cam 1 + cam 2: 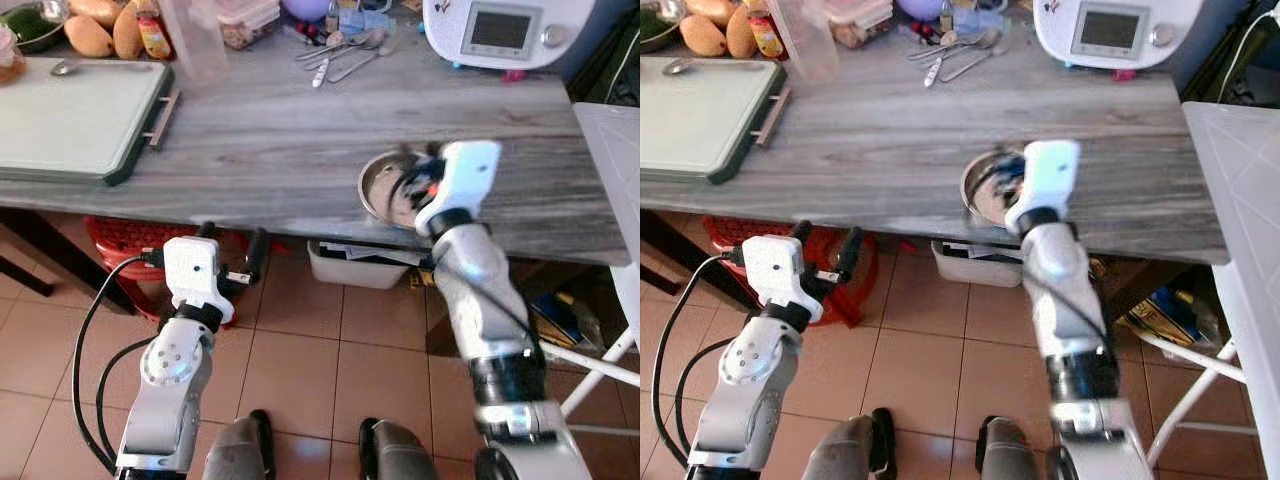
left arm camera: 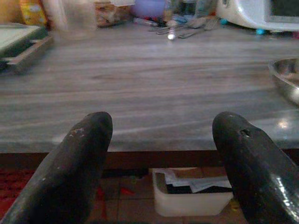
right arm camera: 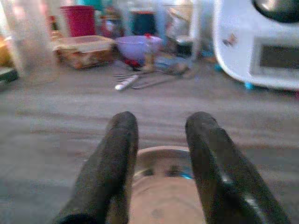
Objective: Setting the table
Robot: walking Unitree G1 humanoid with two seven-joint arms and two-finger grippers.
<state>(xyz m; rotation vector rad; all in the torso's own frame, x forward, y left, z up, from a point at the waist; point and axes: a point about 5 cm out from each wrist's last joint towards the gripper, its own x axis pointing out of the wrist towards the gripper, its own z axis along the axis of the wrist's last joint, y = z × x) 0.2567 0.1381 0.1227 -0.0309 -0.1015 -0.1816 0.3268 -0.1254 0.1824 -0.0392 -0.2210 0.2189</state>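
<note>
Grey wood-grain desk [image 1: 300, 140] across the upper part of the head views, tiled floor below it.

Metal bowl [image 1: 383, 188] at the near edge of the desk, at about 1 o'clock from the picture centre, its rim close to the desk edge. Right gripper [image 3: 161, 154] above the near side of this bowl, two black fingers [image 3: 117, 158] apart with a gap between them, not clamped on anything; whether touching the rim, cannot tell. White wrist housing of the right arm covering part of the bowl in the head views.

Left gripper [image 2: 161, 154] lower, in front of the desk edge at about 8 o'clock, fingers wide apart and empty, pointing toward the desk front. Red basket [image 1: 125, 245] on the floor under the desk, behind this gripper.

Pale cutting board [image 1: 70, 115] with a dark rim at 10 o'clock on the desk, a spoon [image 1: 85, 66] lying on its far part. Group of cutlery [image 1: 340, 55] at 12 o'clock near the far side, well apart from the bowl. White appliance with a screen [image 1: 505, 30] at 1 o'clock, at the far edge. Mangoes [image 1: 100, 28] and a food container [image 1: 245, 20] at the far left of the desk.

White box with papers [image 1: 355, 262] on the floor under the desk, below the bowl.
</note>
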